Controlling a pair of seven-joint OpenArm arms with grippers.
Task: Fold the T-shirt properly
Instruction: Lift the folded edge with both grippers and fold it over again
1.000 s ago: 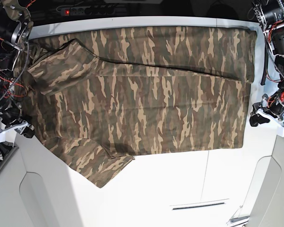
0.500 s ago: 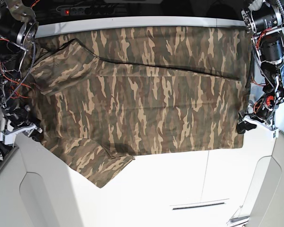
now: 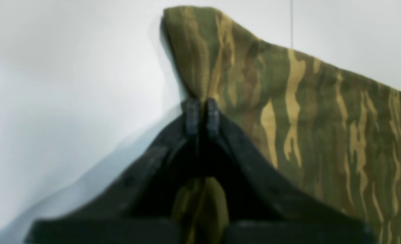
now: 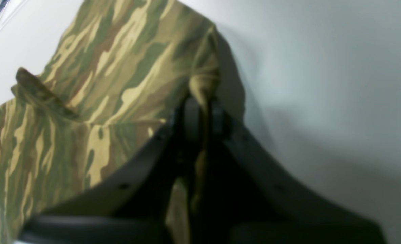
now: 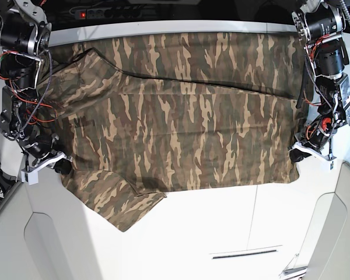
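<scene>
The camouflage T-shirt (image 5: 181, 128) lies spread across the white table (image 5: 221, 227), its top part folded over along a long crease and one sleeve sticking out at the front left. My left gripper (image 5: 296, 155) is shut on the shirt's right-hand edge near the front corner. In the left wrist view the fingertips (image 3: 200, 113) pinch a raised peak of the cloth (image 3: 316, 135). My right gripper (image 5: 62, 167) is shut on the shirt's left edge above the front sleeve. In the right wrist view it (image 4: 200, 115) pinches a bunched fold of the cloth (image 4: 119, 71).
A power strip with a red light (image 5: 102, 11) lies behind the table's back edge. A narrow slot (image 5: 245, 254) and panel seams mark the front of the table. Both arms' cabled bodies (image 5: 23, 70) (image 5: 329, 64) stand at the shirt's two ends.
Both arms have moved inward from the table's sides onto the shirt's left and right edges, and both grippers now pinch cloth. The shirt has barely shifted.
</scene>
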